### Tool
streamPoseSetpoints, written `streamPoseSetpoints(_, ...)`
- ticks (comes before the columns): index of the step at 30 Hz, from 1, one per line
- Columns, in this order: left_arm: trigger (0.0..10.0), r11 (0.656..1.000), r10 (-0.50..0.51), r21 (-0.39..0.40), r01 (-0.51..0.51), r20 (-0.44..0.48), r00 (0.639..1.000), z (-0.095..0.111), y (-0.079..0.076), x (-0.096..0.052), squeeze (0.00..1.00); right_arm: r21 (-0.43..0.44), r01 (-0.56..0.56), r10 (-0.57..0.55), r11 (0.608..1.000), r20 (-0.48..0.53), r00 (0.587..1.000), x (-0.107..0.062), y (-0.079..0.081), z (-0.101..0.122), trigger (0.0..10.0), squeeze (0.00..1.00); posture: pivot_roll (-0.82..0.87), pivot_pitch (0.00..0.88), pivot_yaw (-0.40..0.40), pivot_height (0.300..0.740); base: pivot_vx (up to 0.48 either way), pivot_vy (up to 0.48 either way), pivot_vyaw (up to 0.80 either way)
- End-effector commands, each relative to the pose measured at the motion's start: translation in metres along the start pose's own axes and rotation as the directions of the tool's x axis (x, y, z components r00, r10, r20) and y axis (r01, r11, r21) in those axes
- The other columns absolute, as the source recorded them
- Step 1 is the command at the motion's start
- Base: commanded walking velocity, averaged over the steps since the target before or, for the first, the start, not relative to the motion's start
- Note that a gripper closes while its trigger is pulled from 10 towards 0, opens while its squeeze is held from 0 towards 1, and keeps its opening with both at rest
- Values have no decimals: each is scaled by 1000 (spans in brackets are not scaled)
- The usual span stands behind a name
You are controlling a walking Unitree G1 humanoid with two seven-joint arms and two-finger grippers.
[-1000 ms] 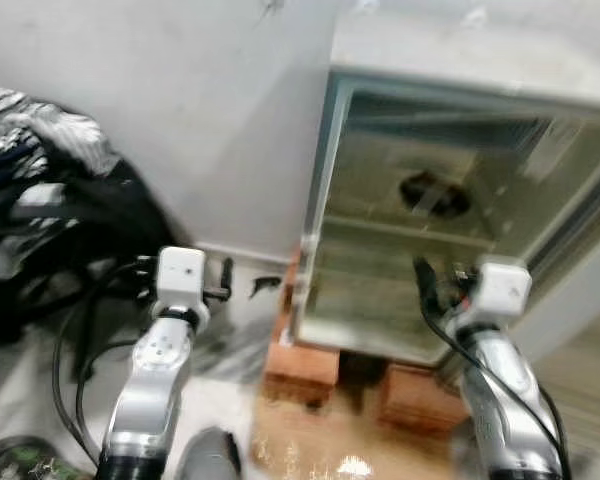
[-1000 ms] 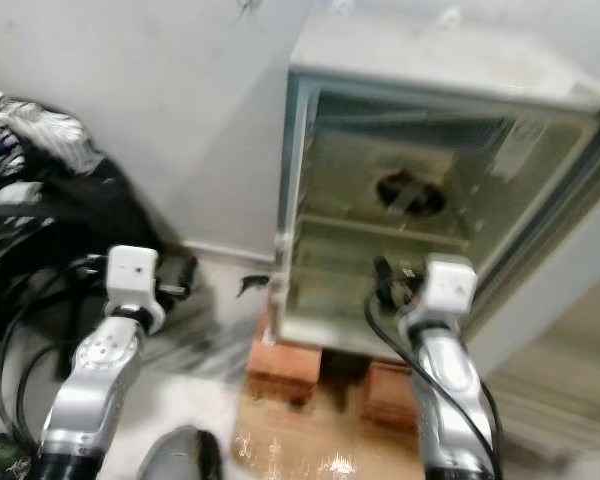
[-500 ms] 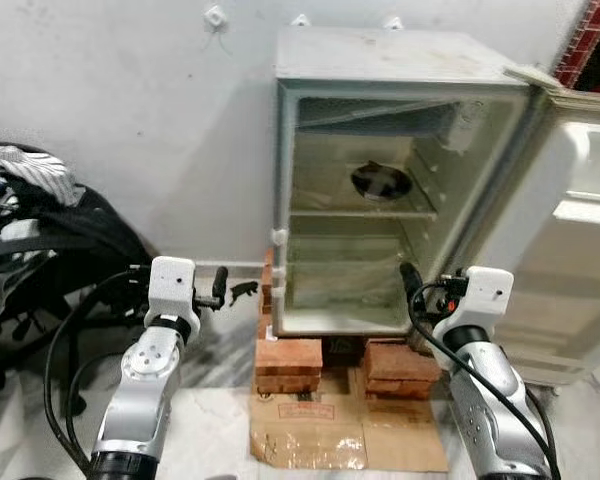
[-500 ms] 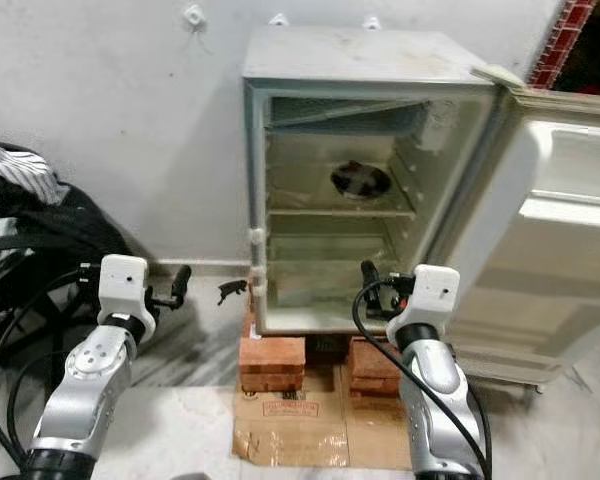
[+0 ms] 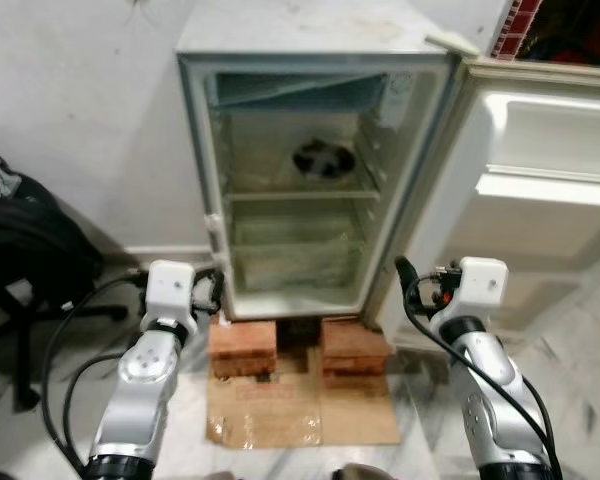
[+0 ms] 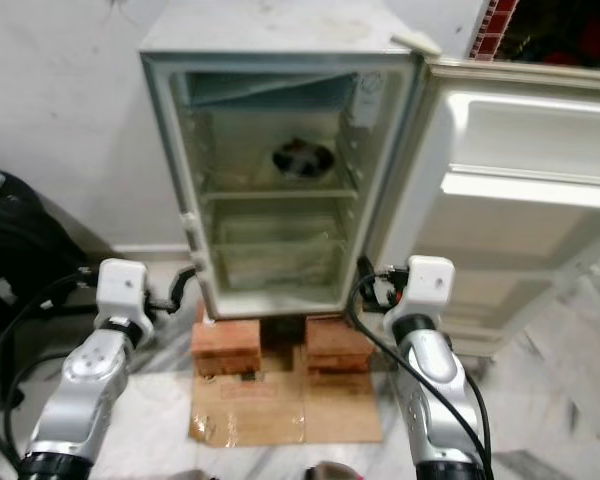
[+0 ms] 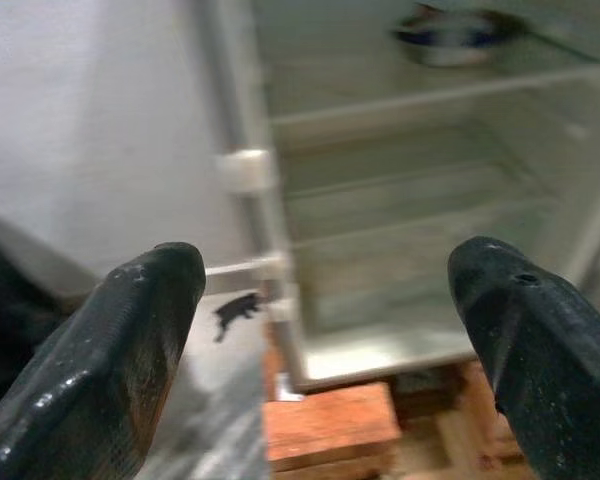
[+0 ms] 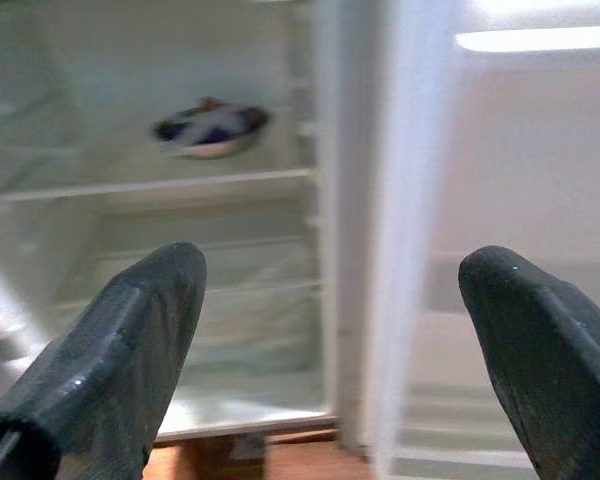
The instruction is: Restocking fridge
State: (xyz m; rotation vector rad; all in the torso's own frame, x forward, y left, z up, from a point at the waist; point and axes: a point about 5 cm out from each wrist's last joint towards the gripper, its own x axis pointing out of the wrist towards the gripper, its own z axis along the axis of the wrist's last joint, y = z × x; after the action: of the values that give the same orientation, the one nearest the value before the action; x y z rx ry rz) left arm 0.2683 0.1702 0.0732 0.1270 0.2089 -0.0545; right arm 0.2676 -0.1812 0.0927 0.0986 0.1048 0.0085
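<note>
Fridge (image 5: 300, 180): straight ahead of both arms, door (image 5: 540, 190) swung wide on the right, cabinet standing tall on 2 brick stacks (image 5: 243, 345).
Left gripper (image 7: 330, 330): fingers spread, empty, just beside the hinge-free edge.
Right gripper (image 8: 330, 340): fingers spread, empty, by the door side.
Inside: 1 bowl (image 5: 323, 160) on the upper shelf.
Count: 2 grippers, about equally near.

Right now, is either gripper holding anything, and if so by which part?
Nothing is held. The left gripper and right gripper both have their black fingers spread open on air, facing the open white fridge.
</note>
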Motion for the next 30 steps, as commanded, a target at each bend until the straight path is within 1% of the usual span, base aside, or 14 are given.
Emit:
streamPoseSetpoints(1,10000,1000,-28,10,28,11,1000,4,-12,2,0,-11,44,-44,999,-29,999,-4,-13,-5,10000,0,-30,15,-8,740,0,-450,-700)
streamPoseSetpoints(3,10000,999,-30,12,29,13,999,5,-12,2,0,-12,44,-44,999,-29,999,-4,-13,-5,10000,0,-30,17,-8,740,0,-454,-444)
streamPoseSetpoints(8,10000,999,-26,25,26,3,1000,4,-12,1,0,-18,34,-35,999,-39,999,-2,-11,-6,10000,0,-22,18,-12,740,0,-454,0)
streamPoseSetpoints(12,10000,1000,-23,20,23,4,1000,5,-12,0,0,-27,18,-19,999,-34,999,0,-8,-4,10000,0,-20,18,-13,740,0,-454,0)
streamPoseSetpoints(22,10000,1000,-22,22,22,-4,1000,4,-12,-1,0,-27,8,-9,1000,-34,999,3,-10,-3,10000,0,-18,19,-12,740,0,-454,0)
streamPoseSetpoints(23,10000,1000,-15,23,16,-10,1000,3,-11,0,0,-36,-23,22,999,-21,1000,5,-8,0,10000,0,-19,18,-11,740,244,-412,0)
streamPoseSetpoints(25,10000,1000,-8,29,9,-16,1000,2,-9,0,0,-48,-33,32,998,-10,999,5,-7,2,10000,0,-20,17,-10,740,337,-337,800)
streamPoseSetpoints(30,10000,999,-2,34,3,-24,1000,1,-8,1,0,-47,-26,25,999,-9,1000,6,-7,2,10000,0,-21,16,-9,740,346,-329,800)
